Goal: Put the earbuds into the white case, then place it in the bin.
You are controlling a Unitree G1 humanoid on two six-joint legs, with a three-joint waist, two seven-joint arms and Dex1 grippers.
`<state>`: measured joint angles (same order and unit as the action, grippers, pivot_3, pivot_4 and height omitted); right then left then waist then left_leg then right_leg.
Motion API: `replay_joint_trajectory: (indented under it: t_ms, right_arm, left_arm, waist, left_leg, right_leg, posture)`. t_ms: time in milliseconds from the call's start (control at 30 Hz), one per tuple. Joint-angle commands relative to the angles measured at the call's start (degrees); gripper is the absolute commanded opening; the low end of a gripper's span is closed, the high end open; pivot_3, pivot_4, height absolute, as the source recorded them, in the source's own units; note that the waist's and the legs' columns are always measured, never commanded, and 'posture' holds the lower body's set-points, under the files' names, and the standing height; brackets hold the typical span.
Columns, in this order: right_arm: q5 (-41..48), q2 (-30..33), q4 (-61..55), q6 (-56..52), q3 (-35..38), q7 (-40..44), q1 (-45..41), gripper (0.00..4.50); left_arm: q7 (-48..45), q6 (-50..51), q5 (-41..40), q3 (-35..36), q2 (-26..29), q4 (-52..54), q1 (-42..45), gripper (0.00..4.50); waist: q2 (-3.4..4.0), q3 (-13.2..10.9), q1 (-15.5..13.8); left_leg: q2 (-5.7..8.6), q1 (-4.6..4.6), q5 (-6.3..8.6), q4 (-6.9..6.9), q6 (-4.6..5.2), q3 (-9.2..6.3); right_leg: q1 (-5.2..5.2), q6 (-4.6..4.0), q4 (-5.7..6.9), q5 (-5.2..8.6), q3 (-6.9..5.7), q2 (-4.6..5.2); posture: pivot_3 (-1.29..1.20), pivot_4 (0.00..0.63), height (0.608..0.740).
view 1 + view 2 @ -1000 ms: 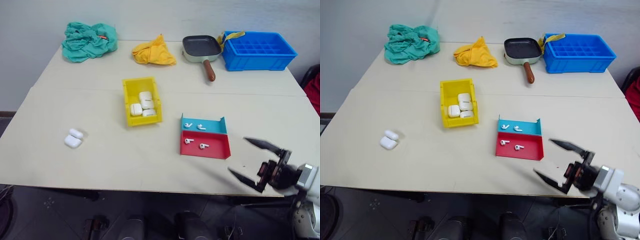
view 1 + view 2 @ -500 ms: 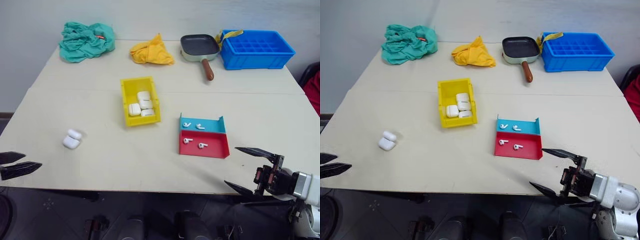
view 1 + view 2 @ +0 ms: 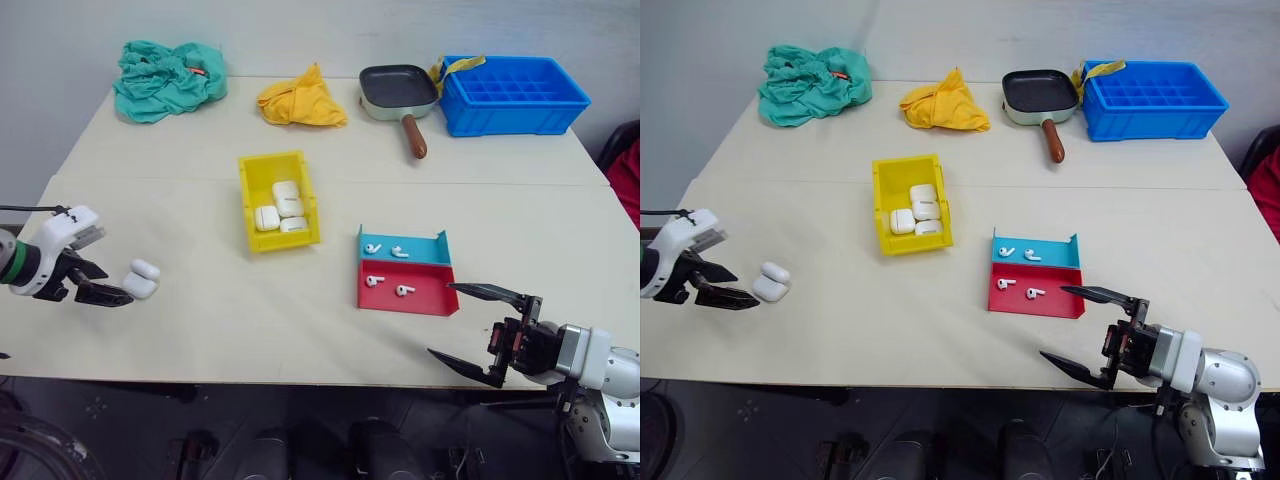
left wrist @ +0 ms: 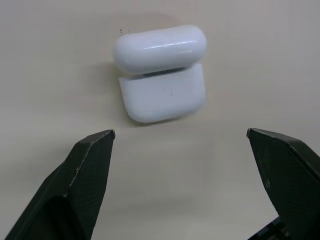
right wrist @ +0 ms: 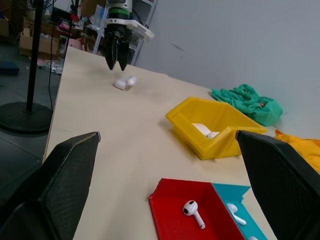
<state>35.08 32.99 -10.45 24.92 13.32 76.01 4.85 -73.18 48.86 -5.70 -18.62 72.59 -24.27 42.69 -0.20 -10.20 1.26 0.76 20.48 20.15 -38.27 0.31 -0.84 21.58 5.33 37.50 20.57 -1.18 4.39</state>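
Over on the left side of the worktop (image 3: 200, 320), the white case (image 3: 141, 279) sits with its lid flipped up, presumably so the earbuds (image 3: 386, 286) waiting in the red and teal trays (image 3: 428, 302) can drop in. The left end effector (image 3: 92, 284) hangs just beside it, spread wide, case lined up ahead between the fingers. The right end effector (image 3: 470, 326) is wide open too, near the trays.
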Motion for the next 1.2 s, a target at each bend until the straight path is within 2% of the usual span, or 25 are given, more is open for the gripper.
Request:
replay_joint_trajectory:
  t_ms: [33, 233, 567, 833, 1200]
  right_arm:
    - [0.7, 0.4, -1.6, 0.6, 0.7, -0.5, 0.6, 4.50]
    - [1.9, 0.6, -0.3, 2.1, 2.0, 1.8, 2.5, 4.50]
    - [3.7, 0.2, 4.8, 6.2, 3.6, 6.2, 3.6, 4.50]
    - [3.6, -0.4, 5.0, 7.4, 3.2, 5.6, 4.3, 4.50]
    - [2.7, -0.3, 3.6, 7.2, 2.6, 3.7, 4.9, 4.50]
  left_arm:
    - [-2.8, 0.9, 4.9, -2.9, -0.4, -2.2, 4.0, 4.46]
    - [-3.8, 0.9, 10.5, -6.5, -4.5, -5.6, 8.5, 4.46]
    - [-2.2, 1.8, 15.4, -7.3, -8.2, -6.2, 8.0, 4.46]
    - [-0.8, 2.4, 15.8, -6.2, -10.9, -6.0, 6.8, 4.46]
    - [2.9, 3.2, 16.9, -4.6, -15.4, -6.7, 7.9, 4.46]
  waist:
    - [-0.02, 0.0, 0.2]
    - [-0.03, 0.0, 0.1]
    - [-0.07, 0.0, 0.1]
    - [-0.04, 0.0, -0.1]
    - [0.10, 0.1, -1.8]
  left_leg:
    - [0.00, 0.00, 0.00, 0.00, 0.00, 0.00]
    - [-0.01, 0.00, -0.01, -0.04, -0.02, -0.04]
    - [-0.01, 0.02, -0.01, -0.30, -0.01, -0.11]
    - [-0.01, 0.02, 0.00, -0.61, -0.01, -0.14]
    - [0.01, -0.01, -0.01, -0.78, -0.01, -0.14]
  right_leg:
    - [0.00, 0.00, -0.01, 0.00, 0.00, 0.00]
    - [-0.01, 0.00, -0.01, 0.00, -0.02, 0.02]
    - [-0.07, 0.00, 0.06, 0.00, -0.02, 0.06]
    - [-0.11, 0.00, 0.12, 0.00, 0.00, 0.08]
    - [-0.13, 0.00, 0.25, 0.00, 0.06, 0.11]
  posture:
    - [0.00, 0.150, 0.740]
    - [0.00, 0.150, 0.740]
    - [0.00, 0.150, 0.740]
    - [0.00, 0.150, 0.740]
    - [0.00, 0.150, 0.740]
